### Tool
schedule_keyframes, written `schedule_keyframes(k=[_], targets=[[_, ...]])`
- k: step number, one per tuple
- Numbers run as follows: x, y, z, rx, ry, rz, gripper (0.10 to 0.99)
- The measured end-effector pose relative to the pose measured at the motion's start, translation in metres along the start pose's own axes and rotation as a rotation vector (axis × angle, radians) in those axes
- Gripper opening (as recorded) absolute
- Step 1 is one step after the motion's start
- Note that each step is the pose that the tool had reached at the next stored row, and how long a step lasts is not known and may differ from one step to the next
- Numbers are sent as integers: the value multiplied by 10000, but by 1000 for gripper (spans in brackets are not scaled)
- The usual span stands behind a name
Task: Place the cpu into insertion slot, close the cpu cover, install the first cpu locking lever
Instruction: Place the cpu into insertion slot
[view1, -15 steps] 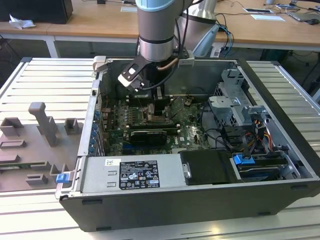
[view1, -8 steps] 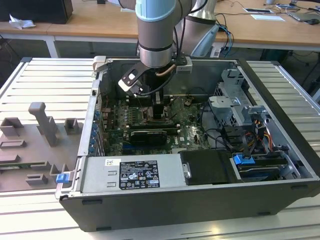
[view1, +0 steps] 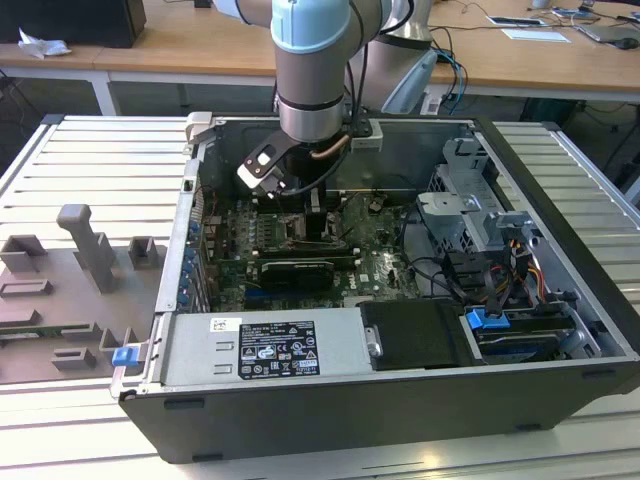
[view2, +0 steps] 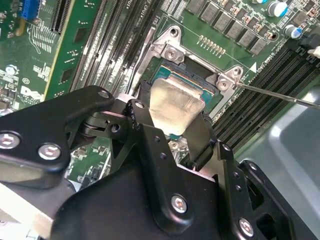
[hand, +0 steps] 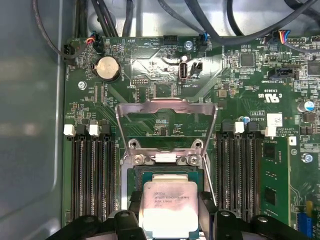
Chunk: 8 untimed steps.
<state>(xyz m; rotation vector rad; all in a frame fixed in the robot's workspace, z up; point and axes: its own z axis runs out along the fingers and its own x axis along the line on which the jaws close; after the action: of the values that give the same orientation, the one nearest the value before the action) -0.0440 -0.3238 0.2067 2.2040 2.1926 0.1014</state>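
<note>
My gripper (view2: 175, 114) is shut on the cpu (view2: 174, 102), a flat square chip with a pale silver top, its black fingers (view2: 202, 137) pressing two opposite edges. The cpu (hand: 169, 207) hangs just over the insertion slot (hand: 165, 173), partly covering its dark centre; whether it touches the slot I cannot tell. The cpu cover (hand: 166, 107), a silvery frame with a large window, stands swung open beyond the slot's hinge. A thin metal lever (view2: 280, 95) sticks out beside the socket, unlatched. In the exterior view the gripper (view1: 318, 208) reaches down into the open case over the slot (view1: 322, 232).
Long black memory slots (hand: 90, 170) flank the socket on both sides. A black card with a grille (view1: 295, 270) lies in front of the socket, a power supply (view1: 265, 345) before it, a drive cage (view1: 470, 210) at the exterior view's right. Cables (hand: 150, 15) run along the case wall.
</note>
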Motion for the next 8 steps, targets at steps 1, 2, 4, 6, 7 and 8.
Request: schedule_keyframes(k=[1, 2, 4, 6, 7, 8], targets=[[2, 0, 6, -1, 2, 0, 525], [3, -1, 11, -2, 3, 0, 525], [8, -2, 20, 0, 0, 2, 525], [14, -2, 34, 3, 0, -1, 525], [14, -2, 34, 5, -1, -1, 525], [14, -2, 34, 6, -2, 0, 525]])
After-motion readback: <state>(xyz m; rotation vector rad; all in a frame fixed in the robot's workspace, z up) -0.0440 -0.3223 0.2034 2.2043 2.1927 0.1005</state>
